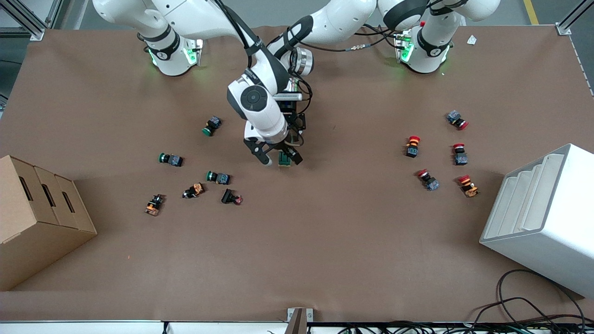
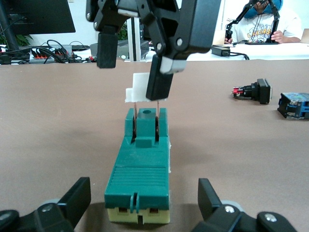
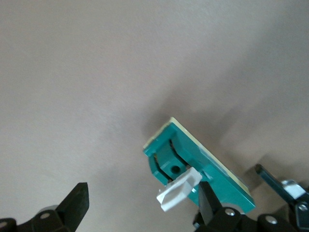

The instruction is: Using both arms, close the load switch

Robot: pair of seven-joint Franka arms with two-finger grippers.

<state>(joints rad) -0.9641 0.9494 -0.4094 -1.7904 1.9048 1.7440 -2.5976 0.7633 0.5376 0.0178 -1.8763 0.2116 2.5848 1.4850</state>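
Note:
The load switch (image 1: 284, 159), a dark green block on a cream base, lies on the brown table at mid table. Its white lever (image 2: 140, 89) stands raised on two thin prongs at one end. My right gripper (image 1: 280, 158) is open over that end, and one finger (image 2: 159, 82) touches the lever while the other hangs free beside it. My left gripper (image 2: 144, 187) is low at the switch's other end and open, with a finger on each side, apart from the block. In the right wrist view the lever (image 3: 178, 191) sits next to one finger (image 3: 212, 208) of the open right gripper (image 3: 144, 193).
Green-capped push buttons (image 1: 213, 125) and other small parts lie toward the right arm's end. Red-capped push buttons (image 1: 412, 145) lie toward the left arm's end. A cardboard box (image 1: 37, 218) and a white rack (image 1: 543, 218) stand at the table's two ends.

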